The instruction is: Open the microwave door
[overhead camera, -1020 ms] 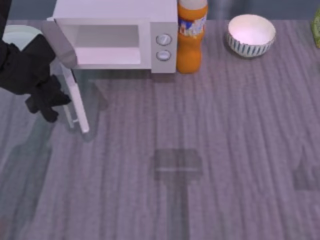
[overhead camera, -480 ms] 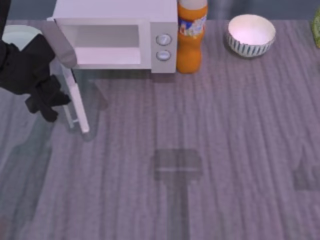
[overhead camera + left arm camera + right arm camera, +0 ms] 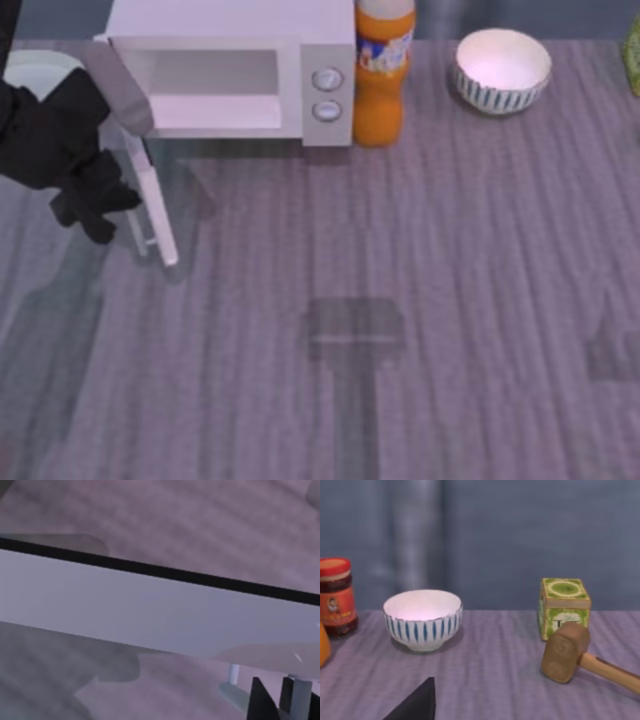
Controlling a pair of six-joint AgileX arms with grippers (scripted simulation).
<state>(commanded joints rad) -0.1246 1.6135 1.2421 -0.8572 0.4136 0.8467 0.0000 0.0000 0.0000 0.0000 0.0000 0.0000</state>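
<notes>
The microwave [image 3: 230, 70] stood at the table's far left, the microwave door [image 3: 140, 160] swung wide toward the front. The left gripper [image 3: 100, 210] hung just beside the door's handle [image 3: 150, 215] — clenched or released, I couldn't tell. The right arm stayed out of the top view.

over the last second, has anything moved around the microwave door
Nothing visibly changed. The microwave door stands swung wide open, the left gripper sits beside its handle, and the orange bottle and bowl are where they were.
</notes>
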